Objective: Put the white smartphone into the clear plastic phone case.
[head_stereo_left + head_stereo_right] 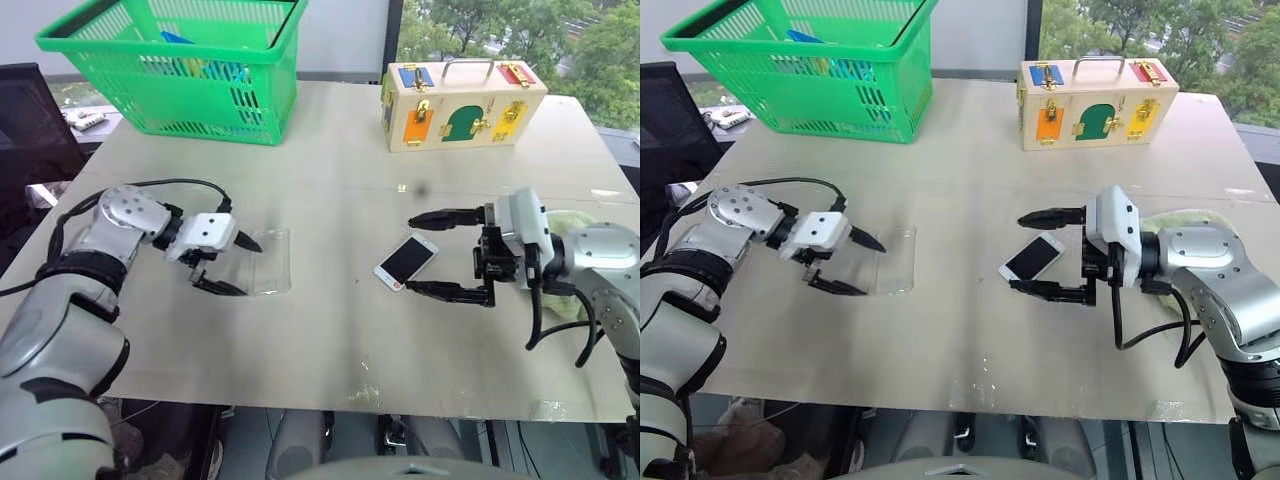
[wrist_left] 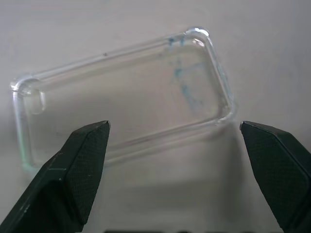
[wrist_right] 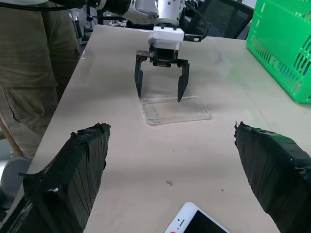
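- Both sets of jaws stood wide apart and gripped nothing: your left gripper point(image 1: 232, 265) hung over the near end of the clear plastic phone case point(image 1: 270, 262), and your right gripper point(image 1: 447, 254) hovered level, well above the height of the white smartphone point(image 1: 405, 261).
- The white smartphone lay flat on the table point(image 1: 330, 340), screen up and turned at a slant, just right of centre and well apart from the case.
- The clear plastic phone case lay flat to the left, open side up as far as could be told, with faint blue marks near one end.
- At the table's far edge stood a green basket point(image 1: 180, 70) and a wooden latch box point(image 1: 462, 103), both well away from the work.
- A person in tan trousers point(image 3: 34, 73) stood beside the table on the left arm's side.
- Your risks, as a judgement: the phone is thin and lies flat, so fingers closing level could slide over it or push it along the table.
- The case is light and slippery; unless the left gripper pinned it, pressing the slanted phone in could skate it away or seat only one corner.
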Available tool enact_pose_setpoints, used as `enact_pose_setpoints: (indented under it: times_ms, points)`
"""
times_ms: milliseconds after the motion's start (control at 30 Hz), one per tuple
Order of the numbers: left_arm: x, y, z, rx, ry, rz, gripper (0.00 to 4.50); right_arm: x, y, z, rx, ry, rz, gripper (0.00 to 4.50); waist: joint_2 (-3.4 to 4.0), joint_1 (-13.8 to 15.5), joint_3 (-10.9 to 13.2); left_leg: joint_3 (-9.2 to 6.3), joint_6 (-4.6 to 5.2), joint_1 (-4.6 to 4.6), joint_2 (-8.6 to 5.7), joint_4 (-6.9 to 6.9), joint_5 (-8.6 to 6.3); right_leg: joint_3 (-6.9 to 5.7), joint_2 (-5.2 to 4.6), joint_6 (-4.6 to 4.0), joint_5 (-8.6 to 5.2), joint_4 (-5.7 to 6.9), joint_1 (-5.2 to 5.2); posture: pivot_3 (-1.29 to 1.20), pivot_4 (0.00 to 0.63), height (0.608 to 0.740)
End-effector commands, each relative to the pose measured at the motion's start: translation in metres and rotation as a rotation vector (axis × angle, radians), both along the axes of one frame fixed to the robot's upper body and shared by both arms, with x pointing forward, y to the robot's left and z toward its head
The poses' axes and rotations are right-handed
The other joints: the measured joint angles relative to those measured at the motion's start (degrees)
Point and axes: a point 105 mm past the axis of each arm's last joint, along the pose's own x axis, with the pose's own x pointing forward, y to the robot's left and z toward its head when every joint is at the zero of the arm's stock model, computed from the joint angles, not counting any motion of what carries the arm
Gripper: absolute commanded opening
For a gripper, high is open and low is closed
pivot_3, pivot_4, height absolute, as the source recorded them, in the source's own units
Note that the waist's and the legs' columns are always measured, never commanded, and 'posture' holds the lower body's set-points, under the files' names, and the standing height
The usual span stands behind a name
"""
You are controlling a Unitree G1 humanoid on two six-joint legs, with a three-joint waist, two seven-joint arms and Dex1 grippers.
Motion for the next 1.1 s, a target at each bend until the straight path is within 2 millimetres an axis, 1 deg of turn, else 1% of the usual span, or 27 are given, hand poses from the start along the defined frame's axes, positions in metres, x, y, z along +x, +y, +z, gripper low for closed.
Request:
enact_pose_setpoints:
  times_ms: [33,167,267,367,433,467,567,633,700,800,867,933,967,1033,1100]
  points:
    - [0.005,-0.001,0.006,0.025,-0.037,-0.027,4.50,-0.006,0.002,0.007,0.005,-0.031,0.015,4.45,0.00,0.1,0.0,-0.01,0.00,-0.01,0.00,0.00,0.00,-0.01,0.00,0.00,0.00,0.00,0.00,0.00,0.150,0.740]
    - [0.008,-0.009,0.000,0.011,-0.031,-0.035,4.50,-0.007,0.002,0.007,0.003,-0.030,0.011,4.45,0.00,0.1,0.0,-0.01,0.00,-0.01,-0.01,0.01,0.00,-0.02,0.00,0.00,0.00,0.00,0.01,0.00,0.150,0.740]
    - [0.007,-0.013,-0.005,0.006,-0.020,-0.045,3.71,-0.008,0.003,0.007,0.001,-0.030,0.008,4.50,0.02,0.2,0.0,-0.01,0.00,0.01,-0.01,0.01,0.00,-0.02,0.00,0.00,0.00,0.02,0.01,0.00,0.150,0.740]
    - [0.006,-0.017,-0.008,-0.005,-0.012,-0.058,2.26,-0.009,0.003,0.005,0.001,-0.026,0.006,4.50,0.02,0.2,0.0,-0.04,0.00,0.01,-0.01,0.04,0.00,-0.06,-0.01,0.00,0.00,0.04,0.03,0.00,0.150,0.740]
    - [0.009,-0.025,-0.001,-0.071,-0.007,-0.036,1.83,-0.009,0.004,0.004,0.002,-0.025,0.007,4.50,0.02,0.2,0.0,-0.04,0.01,0.00,-0.01,0.06,0.00,-0.05,-0.03,0.00,0.00,0.04,0.04,0.00,0.150,0.740]
    - [0.010,-0.029,0.004,-0.113,0.002,-0.018,1.47,-0.009,0.005,0.004,0.002,-0.024,0.006,4.50,0.02,0.1,0.0,-0.04,0.01,0.00,-0.01,0.06,0.00,-0.05,-0.03,0.00,0.00,0.04,0.03,0.00,0.150,0.740]
    - [0.007,-0.038,0.013,-0.189,0.064,0.011,0.03,-0.010,0.005,0.003,0.003,-0.026,0.004,4.50,0.01,0.0,0.0,-0.04,0.01,-0.03,0.00,0.06,0.00,-0.04,-0.03,0.00,0.00,0.04,0.02,0.00,0.150,0.740]
    - [0.002,-0.051,0.021,-0.250,0.145,0.031,0.03,-0.009,0.005,0.002,0.002,-0.026,0.001,4.50,0.01,-0.1,0.0,-0.05,0.01,-0.04,0.00,0.06,0.00,-0.02,-0.02,0.00,0.00,0.03,0.02,0.00,0.150,0.740]
    - [-0.002,-0.062,0.025,-0.279,0.188,0.045,0.03,-0.009,0.005,0.001,0.003,-0.027,-0.002,4.50,0.01,-0.1,0.0,-0.04,0.01,-0.02,0.00,0.06,0.00,0.01,-0.01,0.01,0.00,0.04,0.02,0.00,0.150,0.740]
    - [-0.007,-0.080,0.025,-0.290,0.196,0.048,0.03,-0.010,0.006,0.000,0.005,-0.027,-0.005,4.50,0.01,-0.1,0.0,-0.03,0.00,0.01,0.00,0.06,0.00,0.03,0.01,0.01,0.00,0.05,0.03,0.00,0.150,0.740]
    - [-0.008,-0.092,0.024,-0.288,0.166,0.072,0.03,-0.010,0.006,-0.001,0.005,-0.027,-0.010,4.50,0.01,-0.1,0.0,-0.03,0.00,0.03,0.00,0.06,0.01,0.05,0.01,0.01,0.00,0.07,0.04,0.00,0.150,0.740]
    - [-0.011,-0.101,0.024,-0.290,0.167,0.094,0.03,-0.010,0.006,-0.002,0.001,-0.027,-0.019,4.50,0.01,0.0,0.0,-0.03,0.00,0.03,0.00,0.06,0.01,0.06,0.02,0.01,0.00,0.08,0.03,0.00,0.150,0.740]
    - [-0.013,-0.101,0.024,-0.288,0.167,0.092,0.03,-0.010,0.006,-0.002,-0.001,-0.026,-0.023,4.50,0.01,0.0,0.0,-0.03,0.00,0.03,0.00,0.06,0.01,0.06,0.02,0.01,0.00,0.08,0.04,0.00,0.150,0.740]
    - [-0.009,-0.091,0.024,-0.261,0.139,0.140,0.03,-0.010,0.006,-0.002,-0.004,-0.024,-0.028,4.50,0.01,0.0,0.0,-0.02,0.00,0.03,0.00,0.06,0.01,0.06,0.02,0.01,0.00,0.08,0.04,0.00,0.150,0.740]
    - [-0.009,-0.081,0.027,-0.263,0.143,0.202,0.54,-0.011,0.005,-0.003,-0.009,-0.022,-0.033,4.50,0.01,-0.2,0.0,-0.02,-0.01,0.06,0.00,0.06,0.01,0.08,0.06,0.01,0.00,0.09,0.03,0.00,0.150,0.740]
